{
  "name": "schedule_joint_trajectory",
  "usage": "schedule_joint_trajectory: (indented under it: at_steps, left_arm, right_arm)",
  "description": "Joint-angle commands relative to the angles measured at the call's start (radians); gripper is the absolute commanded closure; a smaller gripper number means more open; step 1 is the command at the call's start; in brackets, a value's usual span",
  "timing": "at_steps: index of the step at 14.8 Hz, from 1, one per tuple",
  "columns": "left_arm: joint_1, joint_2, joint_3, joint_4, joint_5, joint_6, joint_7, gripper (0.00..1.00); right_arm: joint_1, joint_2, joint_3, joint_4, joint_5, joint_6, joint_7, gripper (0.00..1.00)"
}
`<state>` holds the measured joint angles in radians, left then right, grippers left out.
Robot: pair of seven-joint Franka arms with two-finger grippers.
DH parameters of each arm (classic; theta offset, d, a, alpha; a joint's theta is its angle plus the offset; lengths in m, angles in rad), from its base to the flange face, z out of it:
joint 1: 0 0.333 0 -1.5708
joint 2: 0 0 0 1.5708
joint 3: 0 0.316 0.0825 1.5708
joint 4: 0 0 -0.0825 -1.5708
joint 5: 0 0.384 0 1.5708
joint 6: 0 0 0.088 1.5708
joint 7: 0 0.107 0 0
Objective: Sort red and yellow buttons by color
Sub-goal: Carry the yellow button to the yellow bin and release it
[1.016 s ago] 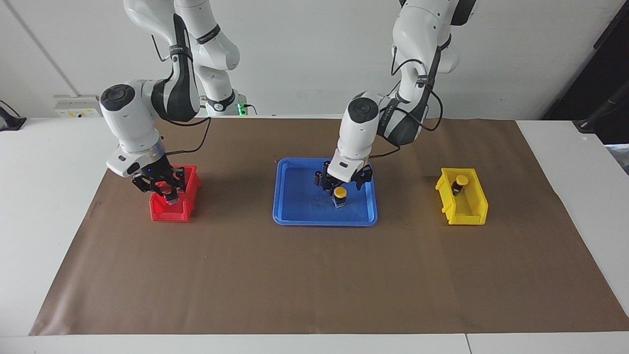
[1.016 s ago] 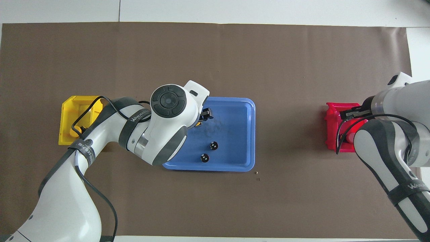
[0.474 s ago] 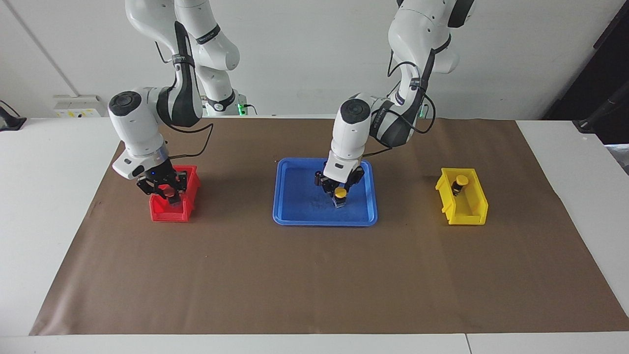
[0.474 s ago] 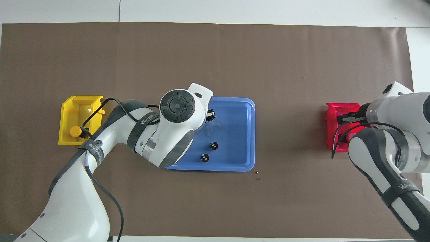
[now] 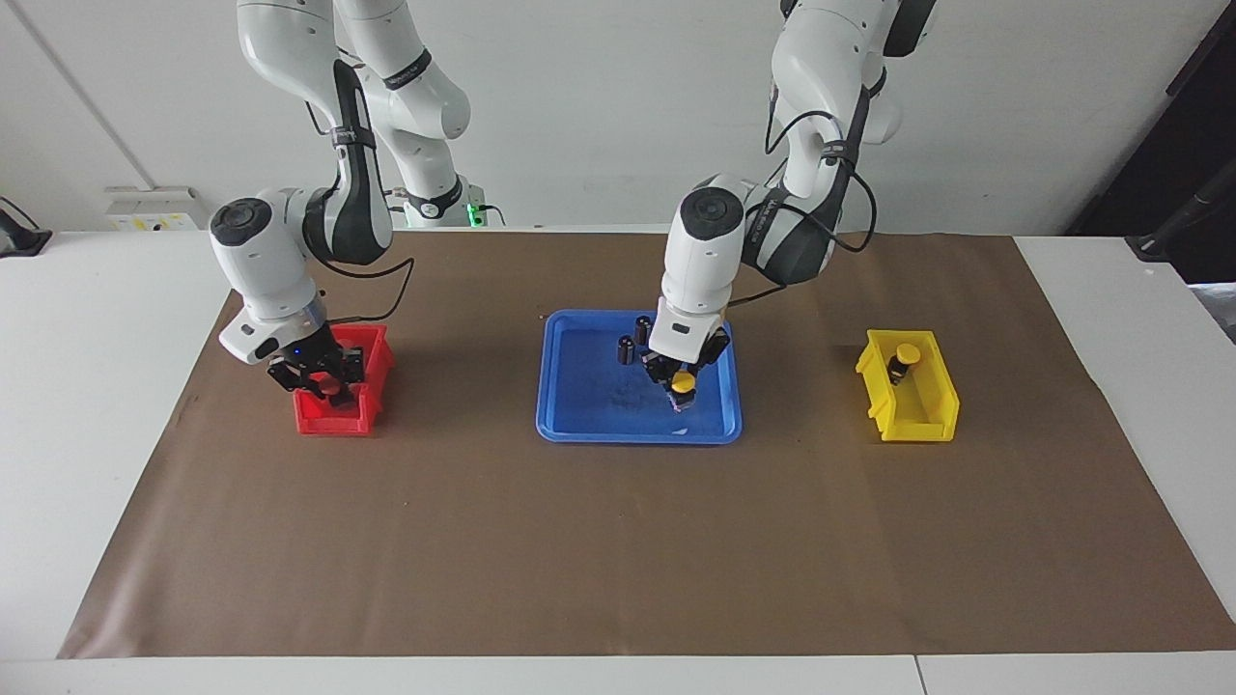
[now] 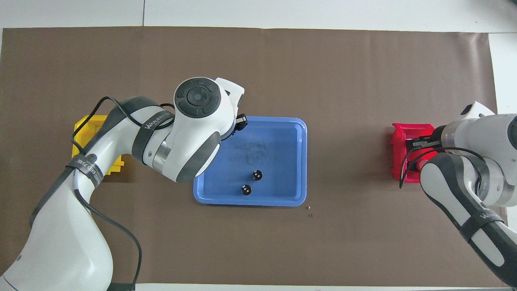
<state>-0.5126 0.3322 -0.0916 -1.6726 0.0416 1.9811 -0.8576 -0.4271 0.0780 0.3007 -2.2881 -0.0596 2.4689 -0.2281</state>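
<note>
1. Right now my left gripper [image 5: 683, 378] is over the blue tray [image 5: 579, 425], mid-table, fingers clamped on a yellow button [image 5: 684, 384] held just above the tray floor at the tray's end toward the left arm.
2. My right gripper [image 5: 322, 378] is down in the red bin [image 5: 377, 362] near the right arm's end of the table; a red button [image 5: 331, 386] sits between its fingers, but I cannot tell if they grip it.
3. Second yellow button [image 5: 904, 355] lies in the yellow bin [image 5: 927, 405] near the left arm's end of the table.
4. Two dark cylinders [image 6: 251, 182] stand in the tray, close together, at its edge nearer the robots.
5. Brown paper [image 5: 618, 541] covers the table under both bins and the tray.
</note>
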Motion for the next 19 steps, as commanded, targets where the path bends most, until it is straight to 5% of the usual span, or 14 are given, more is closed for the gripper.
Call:
schedule_joint_trajectory:
  at_steps: [1, 8, 10, 11, 12, 19]
  left_arm:
    - [0.144, -0.062, -0.002, 0.019, 0.018, -0.141, 0.247, 0.99]
    - [0.465, -0.085, -0.002, 0.016, -0.069, -0.183, 0.681, 0.99]
    - [0.496, -0.091, 0.004, 0.005, -0.071, -0.186, 0.872, 0.99]
    - [0.519, -0.097, 0.004, -0.009, -0.071, -0.183, 0.915, 0.99]
    - [0.528, -0.104, 0.004, -0.025, -0.071, -0.174, 0.928, 0.99]
    - [0.571, -0.177, 0.004, -0.214, -0.071, -0.033, 0.962, 0.99]
  right_arm:
    - [-0.015, 0.022, 0.011, 0.022, 0.015, -0.022, -0.022, 0.35]
    - [0.03, 0.028, 0.017, 0.283, 0.014, -0.37, -0.014, 0.31]
    - [0.031, 0.016, 0.018, 0.381, 0.014, -0.514, -0.013, 0.29]
    - [0.031, 0.008, 0.02, 0.437, 0.014, -0.59, -0.013, 0.2]
    - [0.031, -0.006, 0.02, 0.493, 0.014, -0.663, -0.013, 0.0]
    - [0.013, -0.075, 0.005, 0.745, 0.015, -0.984, 0.007, 0.0]
